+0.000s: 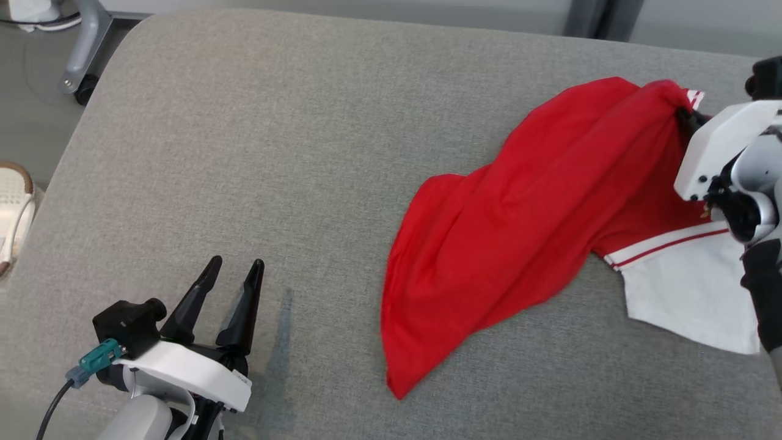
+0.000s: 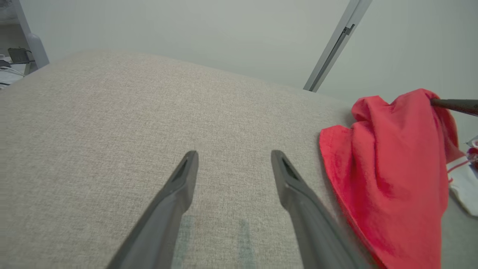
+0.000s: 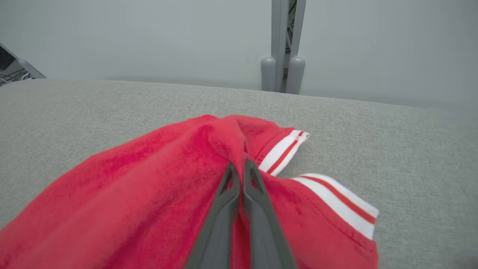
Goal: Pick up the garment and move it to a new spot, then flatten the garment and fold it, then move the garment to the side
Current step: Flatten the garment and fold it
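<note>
**Item 1, far left, off the cushion.** A pale shoe [image 1: 13, 208] lies on the floor. Above it in the head view stands a grey wheeled leg [image 1: 82, 55] of some stand.

**Item 2, cushion [image 1: 305, 153].** Grey woven fabric with a rounded corner; it carries everything listed below.

**Item 3, my left end effector [image 1: 237, 263].** It sits lower left in the head view. Its two dark fingers are spread wide with nothing between them. In my left wrist view [image 2: 235, 153] they point over bare cushion, well apart from the cloth on their right. The tips do not touch the fabric.

**Item 4, garment [image 1: 519, 232].** Red jersey with a white panel [image 1: 690, 299] edged in red-striped white trim. It lies crumpled on the right half of the cushion. One red end trails toward the near edge, and the far end is drawn up into a peak.

**Item 5, my right end effector [image 3: 241, 166].**
- The fingers are pressed together, pinching a fold of the red cloth just beside the striped trim [image 3: 283, 153].
- In the head view its white housing sits at the right edge, with the fingertips [image 1: 684, 115] at the garment's peak.
- In the left wrist view one dark finger [image 2: 453, 105] reaches in from the right edge to the top of the bunched cloth.
</note>
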